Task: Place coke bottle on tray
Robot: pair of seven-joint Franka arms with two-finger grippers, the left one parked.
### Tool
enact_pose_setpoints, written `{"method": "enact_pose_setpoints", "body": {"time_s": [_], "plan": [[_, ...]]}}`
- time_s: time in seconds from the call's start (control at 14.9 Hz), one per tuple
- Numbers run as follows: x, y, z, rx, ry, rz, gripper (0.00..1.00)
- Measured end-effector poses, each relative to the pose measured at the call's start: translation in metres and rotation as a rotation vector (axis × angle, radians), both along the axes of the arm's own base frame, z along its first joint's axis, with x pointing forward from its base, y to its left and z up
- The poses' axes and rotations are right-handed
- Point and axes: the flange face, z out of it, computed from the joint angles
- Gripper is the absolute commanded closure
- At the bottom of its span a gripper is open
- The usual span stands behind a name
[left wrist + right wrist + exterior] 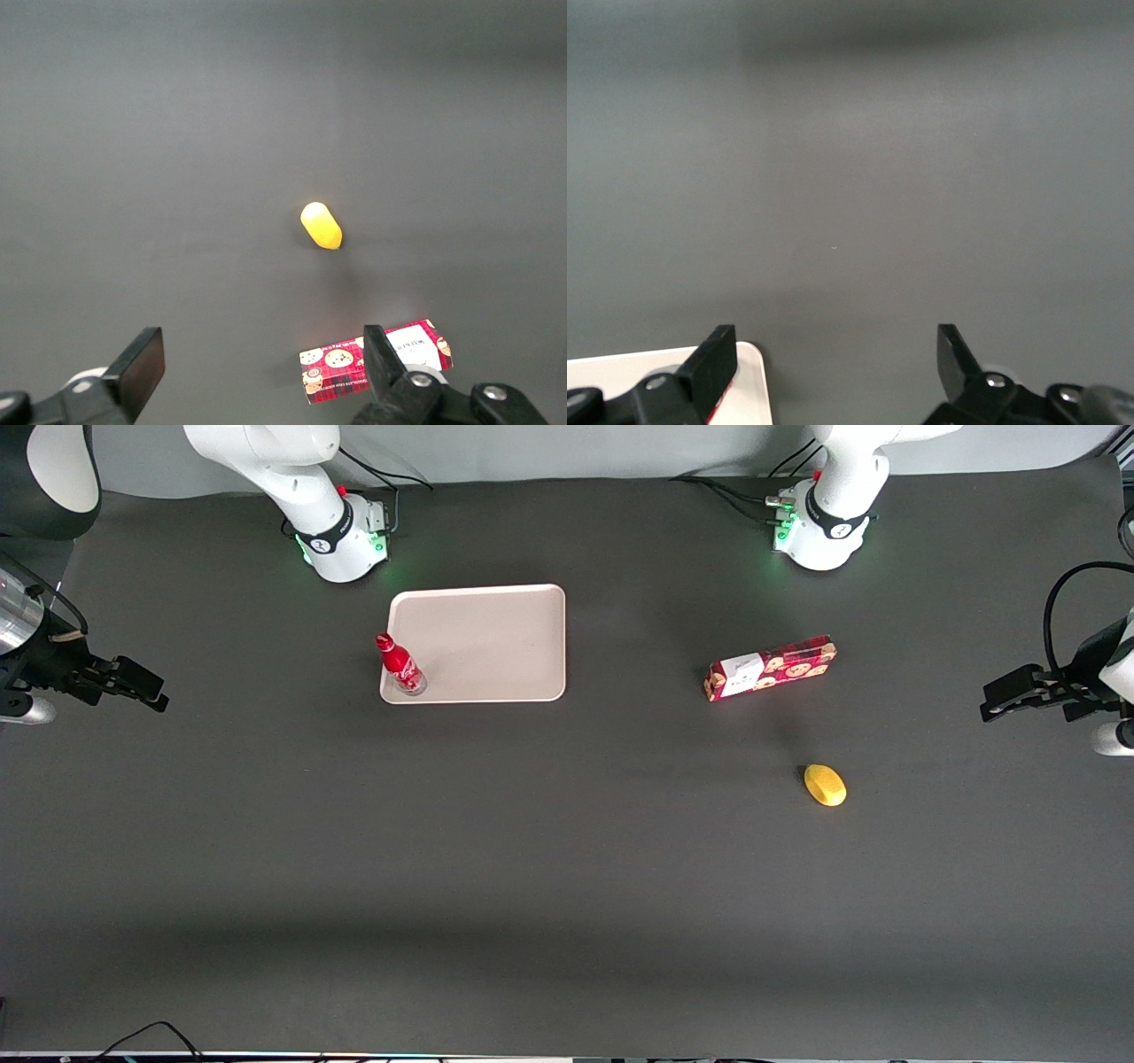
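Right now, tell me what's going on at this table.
Nothing is being held. The coke bottle stands upright on the tray, at the corner toward the working arm's end. The right gripper hangs off at that end of the table, well apart from the bottle, its fingers open and empty. A cookie box and a yellow object lie on the table toward the parked arm's end.
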Motion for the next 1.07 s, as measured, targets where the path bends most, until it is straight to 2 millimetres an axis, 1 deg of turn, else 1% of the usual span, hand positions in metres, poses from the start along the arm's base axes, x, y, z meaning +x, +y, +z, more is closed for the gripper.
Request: {"method": "enact_pose_setpoints", "body": {"time_s": [0.13,0.27,0.4,0.54,0.74,0.87,1.07], "plan": [[0.001,0.001,0.002,0.001,-0.004,0.008,0.0],[0.004,0.001,0.009,0.001,-0.018,0.007,0.0],[0.005,0.003,0.021,0.003,-0.024,0.01,0.0],[0.005,0.01,0.035,0.042,-0.014,0.002,0.0],[0.009,0.02,0.035,0.078,-0.002,-0.022,0.0],[0.011,0.023,0.033,0.078,0.002,-0.018,0.0],[0.011,0.025,0.034,0.076,0.006,0.047,0.0]]}}
